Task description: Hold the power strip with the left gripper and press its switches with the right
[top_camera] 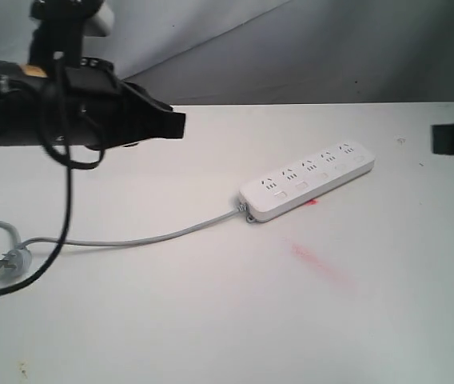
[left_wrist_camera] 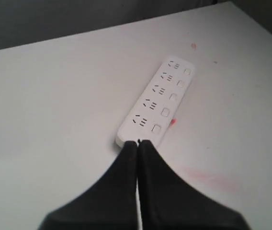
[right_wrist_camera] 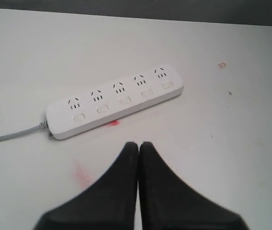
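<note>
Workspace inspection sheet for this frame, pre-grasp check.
Surface: white table, red smears beside the strip.
Job's things: power strip lying flat, sockets up; switches in a row, untouched.
Clutter: nothing seen.
End effectors: left end effector shut, empty, off the strip; right end effector shut, empty, off the strip.
Cables: grey cord runs to a plug on the table; black cable hangs from the left arm.
Surroundings: grey backdrop.

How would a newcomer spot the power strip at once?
On the white table, follow the grey cord from the small plug to its far end. There lies the power strip, a long white bar; only it carries five socket groups with switches.
</note>
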`<state>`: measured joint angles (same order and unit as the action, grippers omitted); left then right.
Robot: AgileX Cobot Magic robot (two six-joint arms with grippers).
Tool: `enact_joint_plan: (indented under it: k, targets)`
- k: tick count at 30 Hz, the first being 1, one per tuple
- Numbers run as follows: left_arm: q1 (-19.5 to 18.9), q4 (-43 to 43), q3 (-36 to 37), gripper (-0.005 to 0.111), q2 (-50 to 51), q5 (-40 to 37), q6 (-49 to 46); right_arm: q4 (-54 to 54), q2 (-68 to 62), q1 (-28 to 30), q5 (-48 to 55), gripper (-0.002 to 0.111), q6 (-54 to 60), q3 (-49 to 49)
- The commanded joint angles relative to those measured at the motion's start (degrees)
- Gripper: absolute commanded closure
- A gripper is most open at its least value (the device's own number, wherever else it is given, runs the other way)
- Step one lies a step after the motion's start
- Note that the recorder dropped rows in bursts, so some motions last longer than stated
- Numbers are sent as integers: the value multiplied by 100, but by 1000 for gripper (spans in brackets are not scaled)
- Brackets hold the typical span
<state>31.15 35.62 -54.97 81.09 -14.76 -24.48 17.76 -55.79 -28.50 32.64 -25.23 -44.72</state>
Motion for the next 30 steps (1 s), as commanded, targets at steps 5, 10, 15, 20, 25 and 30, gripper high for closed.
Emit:
enact_joint_plan:
  k: [5,10,15,20,25,30]
  targets:
    - [8,6,1543,107,-2250,717,593,-401,2735,-13,1349,108,133,531]
    - [8,6,2509,107,-3470,1167,645,-721,4079,-13,1472,108,187,794]
    - [8,6,3438,107,-4525,1727,645,-687,5062,-13,1445,108,185,1210]
    - [8,6,4553,107,-5698,2662,430,-669,5579,-13,349,108,318,2385]
    - [8,6,5268,107,-5911,3391,123,-478,5579,-13,-1466,108,310,3294]
    - [8,207,5497,107,-5911,3982,-82,-202,5579,-13,-2351,108,224,4436]
